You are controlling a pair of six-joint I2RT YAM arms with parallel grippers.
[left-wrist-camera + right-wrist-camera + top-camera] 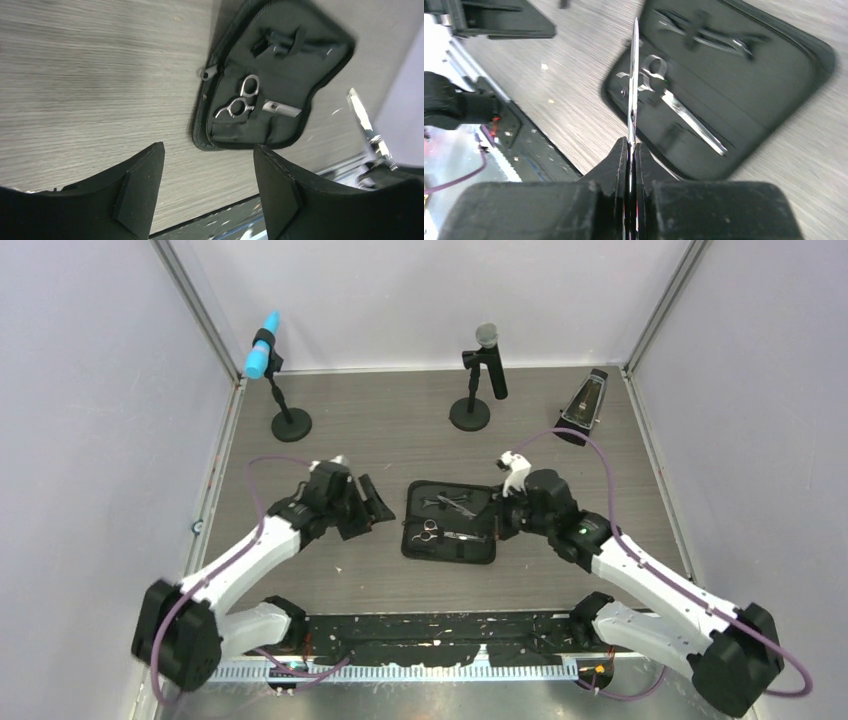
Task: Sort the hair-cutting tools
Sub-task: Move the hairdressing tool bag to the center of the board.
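Two small silver scissors are in view. One pair (633, 75) is clamped edge-on between the closed fingers of the right gripper (630, 146), its thin blade pointing out ahead of the fingertips, at the right edge of an open black rectangular zip case (430, 552). The other pair (241, 98) lies flat inside that case, finger rings toward the left arm and blade tucked under a strap. In the far half of the case, slim dark tools (704, 34) sit under another strap; which pieces they are I cannot tell. The case rests near the middle of the grey wood-grain worktop (330, 455). The left gripper (208, 149) hangs over bare worktop just left of the case, its jaws spread apart with nothing between them. Two microphones on round black bases (291, 424) stand along the worktop's far edge.
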